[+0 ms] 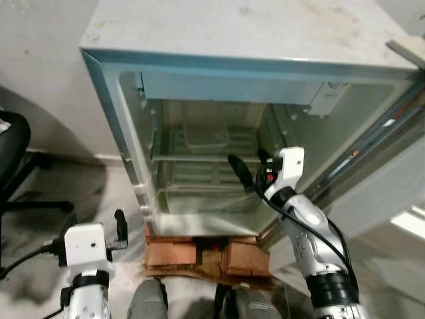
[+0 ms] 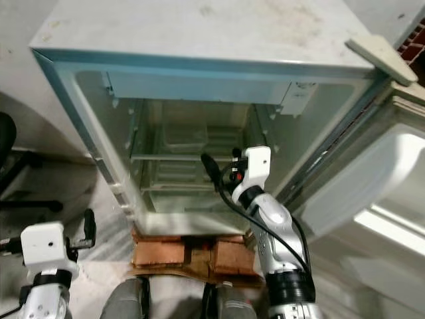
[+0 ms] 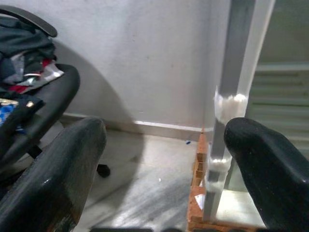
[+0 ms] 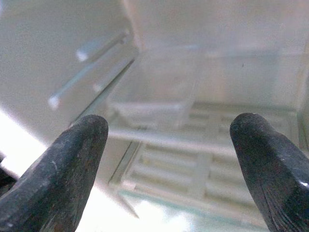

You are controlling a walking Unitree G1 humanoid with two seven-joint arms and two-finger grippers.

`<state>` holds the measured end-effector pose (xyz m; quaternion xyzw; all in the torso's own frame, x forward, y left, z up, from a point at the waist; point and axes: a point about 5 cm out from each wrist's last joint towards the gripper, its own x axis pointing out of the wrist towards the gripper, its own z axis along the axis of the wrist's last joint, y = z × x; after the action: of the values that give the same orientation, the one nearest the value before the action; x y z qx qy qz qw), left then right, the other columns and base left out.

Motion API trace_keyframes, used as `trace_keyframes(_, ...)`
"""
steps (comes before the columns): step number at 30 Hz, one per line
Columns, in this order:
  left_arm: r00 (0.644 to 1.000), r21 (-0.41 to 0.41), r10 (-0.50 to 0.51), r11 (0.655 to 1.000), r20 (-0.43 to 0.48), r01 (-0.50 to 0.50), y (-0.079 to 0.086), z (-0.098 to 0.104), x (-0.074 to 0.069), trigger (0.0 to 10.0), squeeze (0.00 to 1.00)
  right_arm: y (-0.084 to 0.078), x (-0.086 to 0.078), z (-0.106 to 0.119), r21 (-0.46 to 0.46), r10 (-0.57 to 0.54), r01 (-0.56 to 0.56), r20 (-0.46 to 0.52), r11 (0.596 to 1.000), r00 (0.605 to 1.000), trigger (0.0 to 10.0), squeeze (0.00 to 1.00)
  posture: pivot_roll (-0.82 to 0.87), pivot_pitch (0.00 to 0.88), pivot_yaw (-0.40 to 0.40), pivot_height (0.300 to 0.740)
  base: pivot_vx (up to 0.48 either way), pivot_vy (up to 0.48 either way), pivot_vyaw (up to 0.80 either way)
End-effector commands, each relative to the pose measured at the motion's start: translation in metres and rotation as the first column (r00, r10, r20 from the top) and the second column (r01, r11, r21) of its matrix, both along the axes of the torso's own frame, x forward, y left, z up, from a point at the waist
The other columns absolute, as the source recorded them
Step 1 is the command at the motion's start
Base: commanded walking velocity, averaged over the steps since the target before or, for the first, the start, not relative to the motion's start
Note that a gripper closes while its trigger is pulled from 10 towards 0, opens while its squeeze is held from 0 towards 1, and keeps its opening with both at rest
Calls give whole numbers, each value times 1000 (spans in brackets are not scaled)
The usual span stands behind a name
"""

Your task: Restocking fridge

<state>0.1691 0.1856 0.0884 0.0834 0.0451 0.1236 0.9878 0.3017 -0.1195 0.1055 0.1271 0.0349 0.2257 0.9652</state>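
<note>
Left eye view has the fridge [image 1: 219,119] standing open on bricks [image 1: 206,256], door [image 1: 392,193] swung out at 3 o'clock, so the shelves [image 1: 206,159] are reachable. Right end effector [image 1: 251,169] reaches in at center, fingers spread, holding nothing. Left end effector [image 1: 119,226] hangs low at 8 o'clock, also spread, near a chair [image 3: 43,101].

We count one open fridge [image 1: 219,40] with two wire shelves [image 1: 206,158], one clear box [image 1: 206,136] inside, one black chair [image 1: 13,143], and two grippers.
</note>
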Motion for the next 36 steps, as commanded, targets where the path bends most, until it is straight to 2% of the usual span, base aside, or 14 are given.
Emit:
trace_keyframes(1, 999, -8, 2, 1000, -39, -3, -1, -7, -4, 10000, 0, -4, -3, -1, -23, -12, 11, -12, 1000, 1000, 10000, 0, 148, 122, -74, 740, -300, 0, 0)
trace_keyframes(15, 999, 8, -1, 1000, -38, 2, 3, -7, 3, 10000, 0, -6, -4, -5, -49, -29, 28, -23, 998, 999, 10000, 0, 156, 119, -75, 740, -411, 0, 0)
trace_keyframes(19, 1000, 39, 11, 999, -18, -10, 10, -1, 9, 10000, 0, -8, -1, 0, -57, -41, 41, -8, 998, 999, 10000, 0, 162, 120, -77, 740, -383, 0, 0)
trace_keyframes(23, 999, 48, 31, 998, -15, -31, 20, 1, 8, 10000, 0, -16, -1, 0, -124, -101, 101, 10, 987, 995, 10000, 0, 148, 127, -68, 740, -379, 0, 0)
trace_keyframes(27, 999, 47, 11, 999, -30, -10, 17, -3, 7, 10000, 0, -19, -3, -2, -116, -128, 129, 21, 985, 992, 10000, 0, 134, 128, -63, 740, -382, 0, 0)
trace_keyframes(28, 999, 39, -5, 999, -38, 6, 13, -6, 8, 10000, 0, -21, -5, -4, -138, -153, 156, 31, 978, 988, 10000, 0, 129, 126, -61, 740, -345, 0, 0)
trace_keyframes(32, 998, 17, -21, 1000, -51, 22, 6, -9, 8, 10000, 0, -21, -11, -9, -177, -140, 141, 18, 974, 990, 10000, 0, 124, 119, -60, 740, -167, 0, 0)
trace_keyframes(36, 998, -4, -63, 998, -20, 63, 0, -6, 10, 10000, 0, -25, -12, -13, -172, -178, 176, 4, 969, 984, 10000, 0, 117, 123, -57, 740, 0, 0, 0)
